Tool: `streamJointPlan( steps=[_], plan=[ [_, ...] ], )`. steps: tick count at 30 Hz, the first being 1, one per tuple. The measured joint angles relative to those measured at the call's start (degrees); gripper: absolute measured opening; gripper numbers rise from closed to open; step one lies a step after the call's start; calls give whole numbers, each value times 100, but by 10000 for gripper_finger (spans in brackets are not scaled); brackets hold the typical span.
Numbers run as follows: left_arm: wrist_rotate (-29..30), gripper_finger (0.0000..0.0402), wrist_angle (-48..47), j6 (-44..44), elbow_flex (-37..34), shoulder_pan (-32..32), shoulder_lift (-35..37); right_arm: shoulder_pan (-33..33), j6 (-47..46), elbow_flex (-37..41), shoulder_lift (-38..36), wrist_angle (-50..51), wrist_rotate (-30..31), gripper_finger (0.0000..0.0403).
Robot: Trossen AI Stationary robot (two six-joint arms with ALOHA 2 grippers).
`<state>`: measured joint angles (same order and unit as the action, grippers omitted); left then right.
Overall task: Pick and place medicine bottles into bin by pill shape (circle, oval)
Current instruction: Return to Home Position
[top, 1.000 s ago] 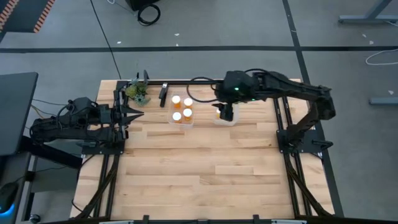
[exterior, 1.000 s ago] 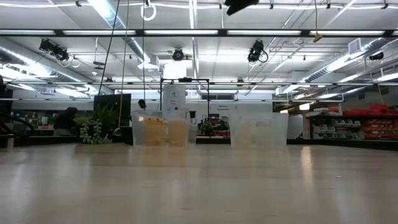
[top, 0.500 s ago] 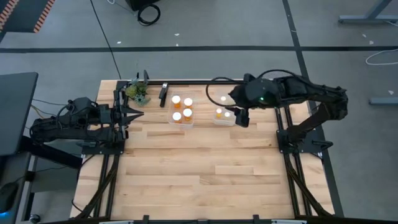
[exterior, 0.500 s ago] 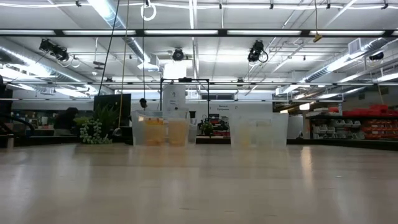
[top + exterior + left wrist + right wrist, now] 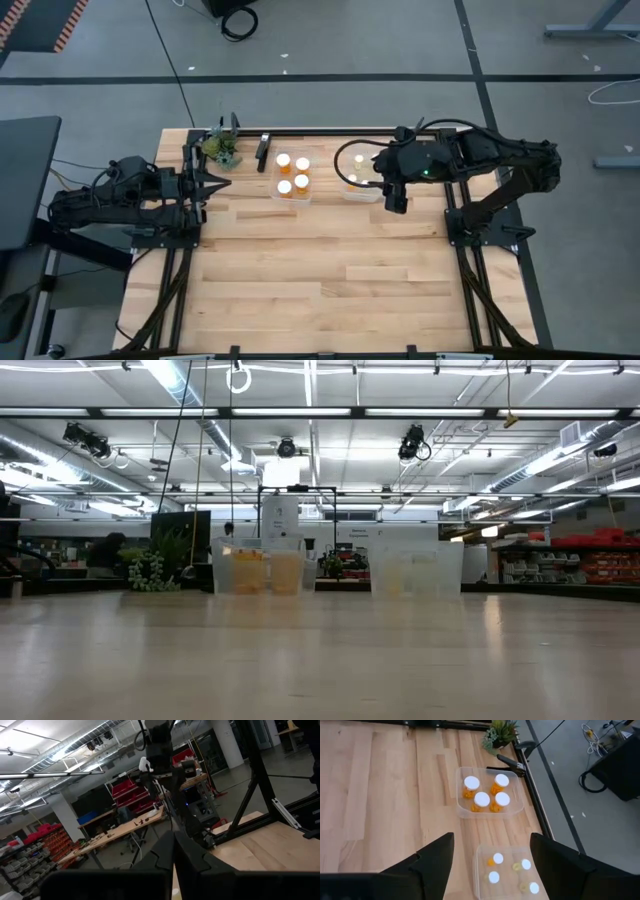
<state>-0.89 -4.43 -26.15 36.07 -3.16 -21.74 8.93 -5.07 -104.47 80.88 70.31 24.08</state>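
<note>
My right claw point(image 5: 394, 200) hangs just right of the right bin point(image 5: 349, 195), in the upper middle of the high view. Its fingers point(image 5: 437, 852) are spread wide with nothing between them. The pull-back home turns on that: the bin lies beside me toward the picture's left, not beneath me. So I judge I can draw away to the right without brushing its wall. Four small bottles point(image 5: 493, 877) sit inside it, white caps up. Four orange bottles point(image 5: 481, 799) stand upright in the left bin point(image 5: 461, 810), further left in the high view. I see none loose on the table point(image 5: 320, 280), so the sorting looks finished. My right arm is the nearer to the right bin. My left claw point(image 5: 212, 183) waits at the table's left edge, fingers pressed together, holding nothing. I can read no label or writing on any bottle.
</note>
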Motion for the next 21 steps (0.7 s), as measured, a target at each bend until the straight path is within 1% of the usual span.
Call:
streamJointPlan(
  steps=[3,7,10,15,21],
  plan=[
    [0,22,0,2,0,0,0,0,12,62,-19,-19,0,267],
    [0,27,-2,2,0,2,-2,-4,12,583,-275,-174,16,261],
    [0,26,-2,2,0,0,-2,-15,19,1273,-678,-616,31,257],
    [0,19,-2,2,0,0,-2,-15,14,2589,-1581,-1447,31,255],
    [0,19,31,4,0,0,-1,-15,-22,4139,-2678,-2720,33,255]
  ],
)
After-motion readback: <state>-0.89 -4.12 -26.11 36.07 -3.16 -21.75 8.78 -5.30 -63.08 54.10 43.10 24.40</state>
